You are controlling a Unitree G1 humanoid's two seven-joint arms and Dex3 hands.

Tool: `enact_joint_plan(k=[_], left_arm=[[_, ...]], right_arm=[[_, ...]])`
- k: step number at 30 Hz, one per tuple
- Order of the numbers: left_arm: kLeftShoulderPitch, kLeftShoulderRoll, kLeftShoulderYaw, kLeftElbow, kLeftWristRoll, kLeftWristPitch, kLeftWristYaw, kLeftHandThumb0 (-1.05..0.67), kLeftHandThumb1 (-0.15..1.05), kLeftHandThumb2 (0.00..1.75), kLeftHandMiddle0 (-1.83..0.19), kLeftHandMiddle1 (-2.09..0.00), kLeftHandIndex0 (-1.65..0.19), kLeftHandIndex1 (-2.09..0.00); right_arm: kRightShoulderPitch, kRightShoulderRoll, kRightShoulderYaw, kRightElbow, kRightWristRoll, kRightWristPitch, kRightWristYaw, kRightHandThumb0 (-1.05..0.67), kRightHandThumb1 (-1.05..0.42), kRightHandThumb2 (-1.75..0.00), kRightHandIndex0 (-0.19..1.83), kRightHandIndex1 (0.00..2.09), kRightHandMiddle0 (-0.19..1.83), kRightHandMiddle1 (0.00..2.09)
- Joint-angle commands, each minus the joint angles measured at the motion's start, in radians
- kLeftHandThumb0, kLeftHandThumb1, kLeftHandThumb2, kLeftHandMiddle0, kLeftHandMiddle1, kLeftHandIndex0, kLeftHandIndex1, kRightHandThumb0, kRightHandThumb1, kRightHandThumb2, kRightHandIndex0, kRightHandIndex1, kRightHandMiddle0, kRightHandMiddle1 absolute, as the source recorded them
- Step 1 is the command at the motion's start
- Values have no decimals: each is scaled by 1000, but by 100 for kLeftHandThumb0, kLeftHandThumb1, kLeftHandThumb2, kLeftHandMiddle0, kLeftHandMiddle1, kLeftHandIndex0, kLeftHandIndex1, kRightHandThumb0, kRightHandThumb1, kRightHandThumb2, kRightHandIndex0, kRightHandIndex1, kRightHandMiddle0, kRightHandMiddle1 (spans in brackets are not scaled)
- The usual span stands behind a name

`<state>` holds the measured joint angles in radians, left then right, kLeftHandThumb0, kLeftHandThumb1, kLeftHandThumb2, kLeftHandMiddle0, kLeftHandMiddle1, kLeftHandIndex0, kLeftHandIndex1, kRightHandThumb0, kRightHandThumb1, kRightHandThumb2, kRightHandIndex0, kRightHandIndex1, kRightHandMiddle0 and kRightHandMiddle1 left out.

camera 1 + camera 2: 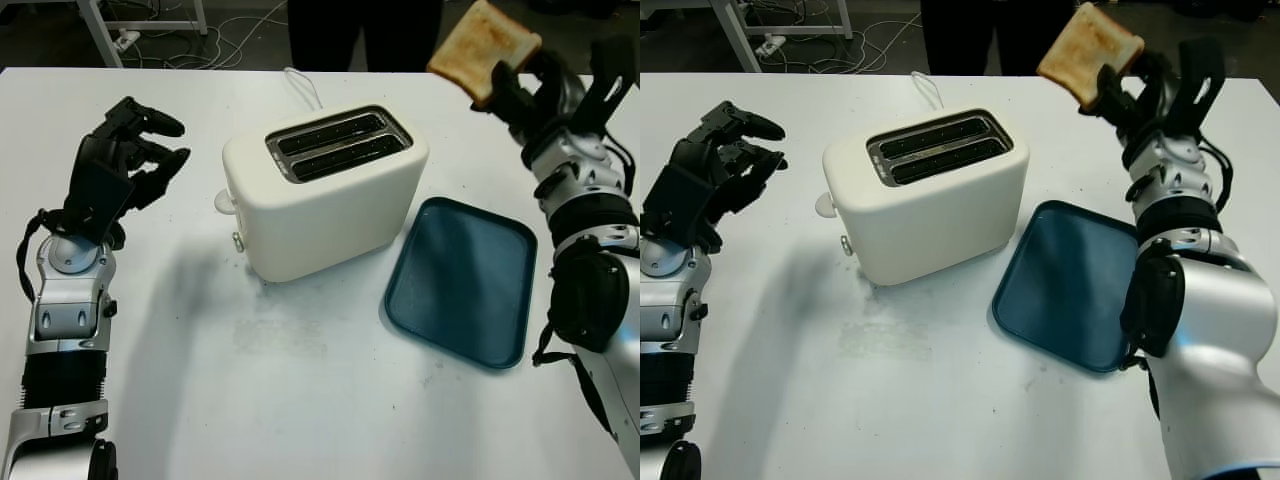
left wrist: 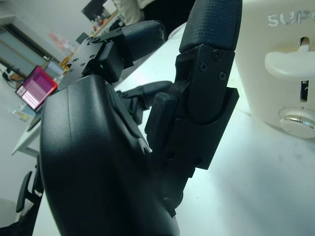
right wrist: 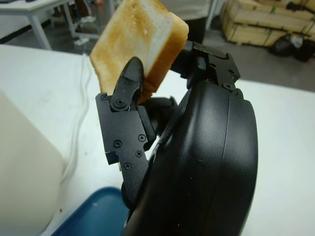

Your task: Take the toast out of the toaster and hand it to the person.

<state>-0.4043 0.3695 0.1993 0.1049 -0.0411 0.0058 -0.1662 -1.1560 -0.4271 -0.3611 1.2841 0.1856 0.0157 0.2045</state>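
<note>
Partial raised letters "SUP" on toaster [image 2: 280, 64] side.

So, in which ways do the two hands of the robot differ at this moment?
The right hand is shut on the toast and raised at the table's far edge, past the blue tray; the left hand holds nothing. The left hand is raised too, on the toaster's left side. Both are black and three-fingered.

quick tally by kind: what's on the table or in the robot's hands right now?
Toaster: 1, cream, both slots look empty
Tray: 1, dark blue, beside the toaster
Toast: 1, held up in the right hand
Left hand: holds nothing, over the table left of the toaster
Total: 3 things
</note>
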Motion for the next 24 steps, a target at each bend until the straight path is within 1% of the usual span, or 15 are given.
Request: enact_joint_plan(k=[1, 4, 5, 8, 11, 14, 17, 18, 21, 24], left_arm=[[6, 10, -1, 5, 7, -15, 1, -105, 92, 19, -32, -149, -33, -139], [4, 7, -1, 14, 8, -28, 1, -105, 92, 21, -32, -148, -32, -140], [3, 6, 0, 18, 6, -32, 0, -105, 92, 21, -32, -148, -32, -140], [3, 7, 0, 16, 4, -22, -1, -105, 92, 20, -32, -148, -32, -140], [6, 6, 0, 8, 2, -13, -1, -105, 92, 19, -32, -149, -32, -140], [6, 5, 1, 15, -2, -26, -5, -105, 92, 19, -33, -148, -32, -140], [5, 8, -2, 7, 4, -10, -3, -105, 92, 19, -34, -149, -33, -140], [5, 9, -4, 5, 7, -6, -2, -105, 92, 19, -34, -149, -33, -141], [4, 5, -1, 6, 0, -7, -3, -105, 92, 19, -34, -149, -33, -141], [6, 2, -1, 10, -2, -15, -4, -105, 92, 18, -34, -149, -34, -141]], right_arm=[[17, 5, 10, 9, -14, 10, -1, -14, -92, -60, 44, 175, 4, 175], [35, 7, 22, 15, -22, -1, 10, -14, -92, -60, 42, 175, 2, 175], [41, 7, 23, 16, -21, -7, 25, -15, -92, -59, 46, 175, 8, 175], [58, 6, 32, 21, -29, -12, 42, -15, -92, -59, 46, 175, 9, 175], [67, 13, 34, 18, -33, -12, 36, -18, -92, -54, 54, 175, 18, 175], [75, 21, 29, 15, -29, -14, 32, -15, -92, -57, 55, 175, 16, 175], [76, 24, 27, 16, -28, -7, 27, -16, -92, -57, 58, 175, 17, 175], [76, 24, 27, 17, -28, -4, 26, -16, -92, -57, 55, 175, 14, 175], [74, 29, 29, 13, -29, -5, 31, -18, -92, -52, 62, 175, 24, 175], [72, 31, 33, 11, -31, -3, 30, -17, -92, -53, 57, 175, 18, 175]])
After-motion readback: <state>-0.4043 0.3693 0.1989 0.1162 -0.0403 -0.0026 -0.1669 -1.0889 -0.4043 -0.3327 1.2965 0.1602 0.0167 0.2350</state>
